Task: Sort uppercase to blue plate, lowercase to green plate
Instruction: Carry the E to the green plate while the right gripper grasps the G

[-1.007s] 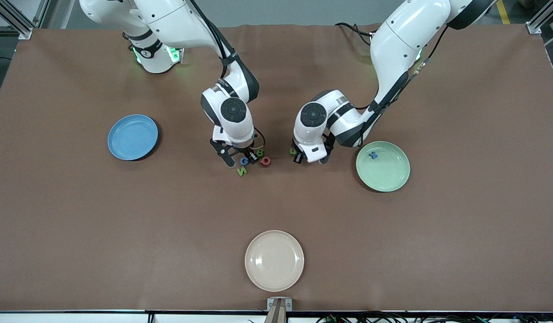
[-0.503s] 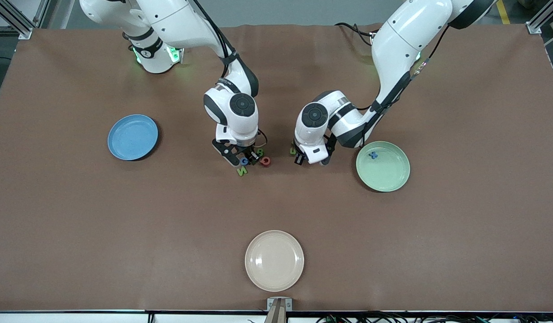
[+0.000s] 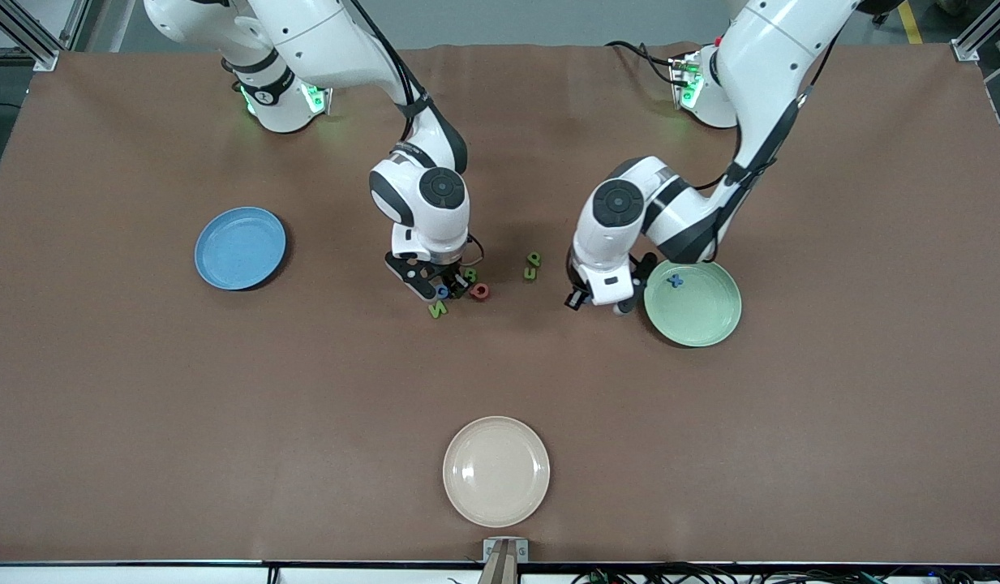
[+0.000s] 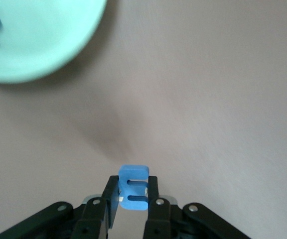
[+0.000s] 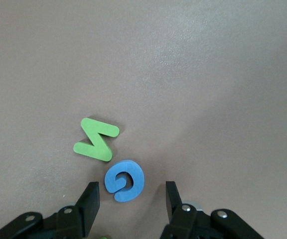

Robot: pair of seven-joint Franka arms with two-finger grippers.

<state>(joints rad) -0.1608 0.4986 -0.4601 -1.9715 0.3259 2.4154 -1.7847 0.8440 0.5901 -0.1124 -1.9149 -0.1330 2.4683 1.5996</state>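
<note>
Blue m (image 4: 133,187) pinched in left pincer (image 4: 132,199) beside green plate (image 3: 714,324); right pincer (image 5: 129,199) spread around blue G (image 5: 125,179).

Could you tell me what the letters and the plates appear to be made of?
Letters such as the G, N and m: probably foam, matte, thick flat-cut edges, solid colour. Green plate, blue plate and cream plate: likely plastic or melamine; smooth, the cream one showing a soft sheen.

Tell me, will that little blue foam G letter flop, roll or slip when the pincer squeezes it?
The small blue foam G letter lies flat on the brown table, so it probably won't roll. It looks thick for its size, likely keeping its shape and weighing little. Between the open right pincer fingers, it might scoot sideways if nudged off-centre.
</note>
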